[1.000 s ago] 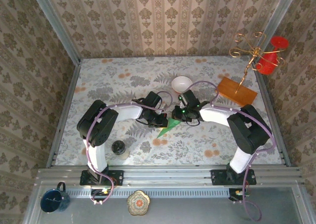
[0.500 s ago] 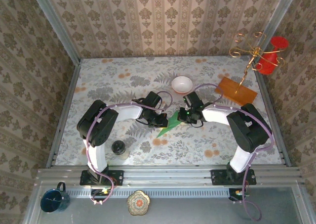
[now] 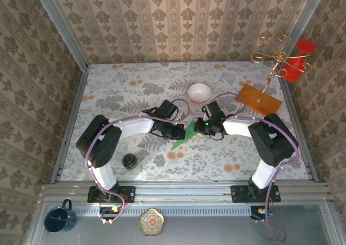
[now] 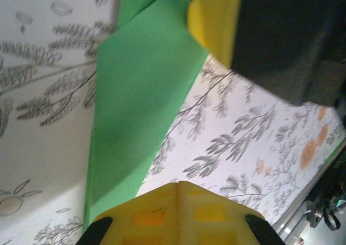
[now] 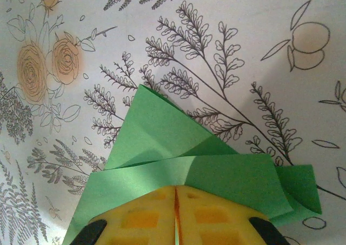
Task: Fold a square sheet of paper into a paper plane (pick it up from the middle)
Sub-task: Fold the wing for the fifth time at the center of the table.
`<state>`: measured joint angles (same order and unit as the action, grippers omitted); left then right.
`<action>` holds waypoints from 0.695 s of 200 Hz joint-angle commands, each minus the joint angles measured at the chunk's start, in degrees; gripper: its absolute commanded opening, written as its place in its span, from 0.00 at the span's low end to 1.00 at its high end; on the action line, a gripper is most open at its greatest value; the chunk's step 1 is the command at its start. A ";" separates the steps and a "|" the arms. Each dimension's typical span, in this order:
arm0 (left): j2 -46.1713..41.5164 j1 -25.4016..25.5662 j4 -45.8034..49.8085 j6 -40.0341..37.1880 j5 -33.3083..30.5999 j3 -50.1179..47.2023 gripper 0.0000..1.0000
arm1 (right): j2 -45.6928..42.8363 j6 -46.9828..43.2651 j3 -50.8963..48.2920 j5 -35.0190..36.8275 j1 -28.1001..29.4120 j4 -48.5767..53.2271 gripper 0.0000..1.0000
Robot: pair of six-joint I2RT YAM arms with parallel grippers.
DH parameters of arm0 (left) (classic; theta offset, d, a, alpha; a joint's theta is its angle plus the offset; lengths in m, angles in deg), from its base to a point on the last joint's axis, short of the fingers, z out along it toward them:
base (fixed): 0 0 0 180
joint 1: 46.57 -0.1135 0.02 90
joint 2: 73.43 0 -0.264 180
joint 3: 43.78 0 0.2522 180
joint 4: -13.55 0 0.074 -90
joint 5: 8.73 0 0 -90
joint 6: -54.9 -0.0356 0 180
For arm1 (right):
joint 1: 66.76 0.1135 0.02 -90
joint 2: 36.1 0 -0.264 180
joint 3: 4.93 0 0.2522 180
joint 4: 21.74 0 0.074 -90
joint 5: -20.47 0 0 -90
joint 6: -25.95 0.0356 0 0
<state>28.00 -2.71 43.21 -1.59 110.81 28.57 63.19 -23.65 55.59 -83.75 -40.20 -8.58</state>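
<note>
- Overhead, the left tool (image 3: 178,131) and the right tool (image 3: 199,127) met tip to tip over the middle of the tabletop (image 3: 119,93), on the near side of the white bowl (image 3: 199,92). The green paper sheet (image 3: 181,139), partly folded to a point, lay between and just below them, its tip aimed near-left.
- At the left wrist, the left tool (image 4: 177,202) had its pads nearly together with a slight gap. The green paper sheet (image 4: 140,104) ran as a long folded strip up to the left corner of those pads. It could not be determined whether any paper was pinched. The right tool (image 4: 216,23) sat on the far end of the strip.
- At the right wrist, the right tool (image 5: 175,207) was nearly closed. The green paper sheet (image 5: 178,147) passed under its tips, not yet pinched. Several overlapping flaps stood slightly raised off the tabletop.
- Handling, as judged: the sheet is light, thin and limp. It creases permanently and slides readily on the smooth surface. Grip on a doubled fold near the middle, not on the fragile tip, and use light pressure.
</note>
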 commanded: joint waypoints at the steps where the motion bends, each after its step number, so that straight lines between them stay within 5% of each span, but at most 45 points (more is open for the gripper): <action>1: 1.83 -0.02 1.54 1.42 -0.42 -1.49 0.08 | 1.81 -1.46 -1.76 0.42 -0.38 3.00 0.12; 81: 5.18 -0.10 3.80 1.29 -2.91 -2.22 0.05 | -4.49 -5.00 1.65 1.78 2.61 7.07 0.12; 139: 5.01 -0.26 3.43 1.29 -2.83 -2.17 0.04 | -3.44 3.34 0.59 4.20 9.23 1.45 0.12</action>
<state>31.43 -2.78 44.45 -1.15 109.90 27.68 58.47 -24.29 55.64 -81.67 -32.85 -5.17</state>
